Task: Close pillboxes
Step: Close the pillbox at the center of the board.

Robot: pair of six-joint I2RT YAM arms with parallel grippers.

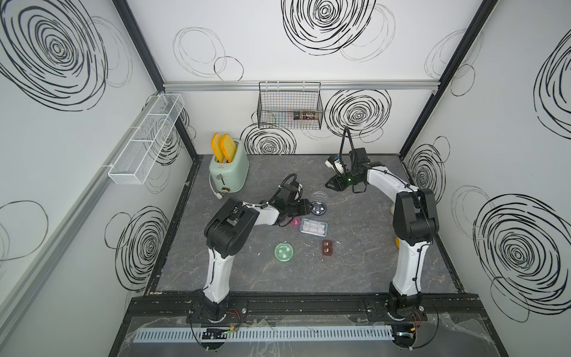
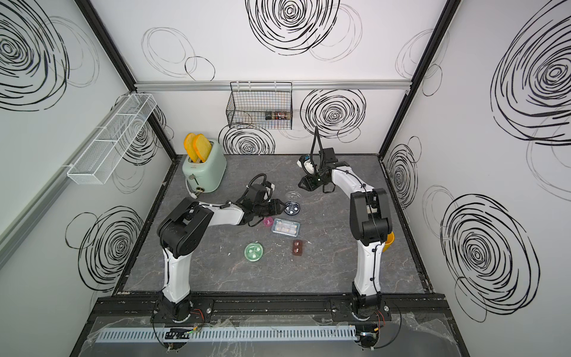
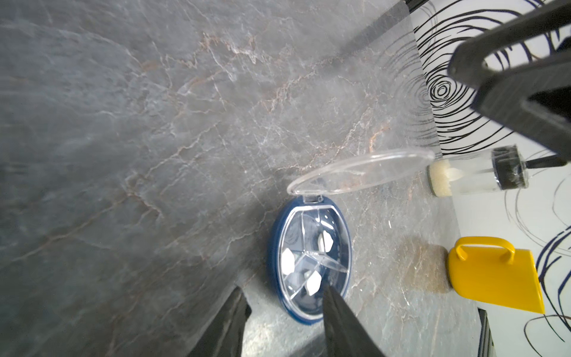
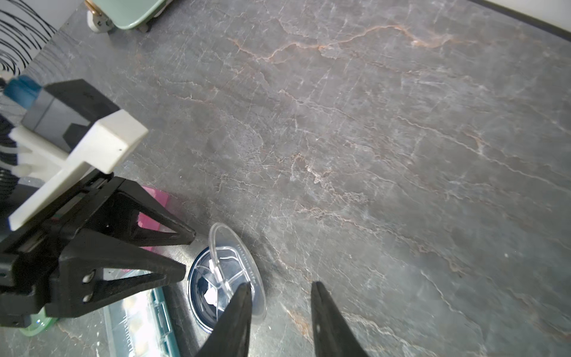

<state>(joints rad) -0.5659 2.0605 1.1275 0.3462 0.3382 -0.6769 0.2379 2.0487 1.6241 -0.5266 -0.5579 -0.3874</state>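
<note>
The dark round pillbox (image 1: 318, 207) (image 3: 309, 259) lies mid-table with its clear hinged lid (image 3: 361, 171) (image 4: 238, 272) swung up and open. White pills show in its compartments. My left gripper (image 3: 283, 289) (image 1: 306, 207) is open beside it, one finger over the rim, clamping nothing. My right gripper (image 4: 281, 283) (image 1: 329, 184) hovers open behind the lid, one finger in front of the lid's edge. Nearby lie the pink pillbox (image 1: 296, 221), partly under my left arm, the blue-grey rectangular pillbox (image 1: 314, 227), the green round pillbox (image 1: 284, 252) and the small brown pillbox (image 1: 327, 247).
A mint-green toaster (image 1: 228, 171) with two slices stands at the back left. A yellow mug (image 3: 494, 275) and a clear jar (image 3: 475, 174) sit by the right wall, behind my right arm. A black wire basket (image 1: 290, 105) and a white mesh shelf (image 1: 145, 139) hang on the walls.
</note>
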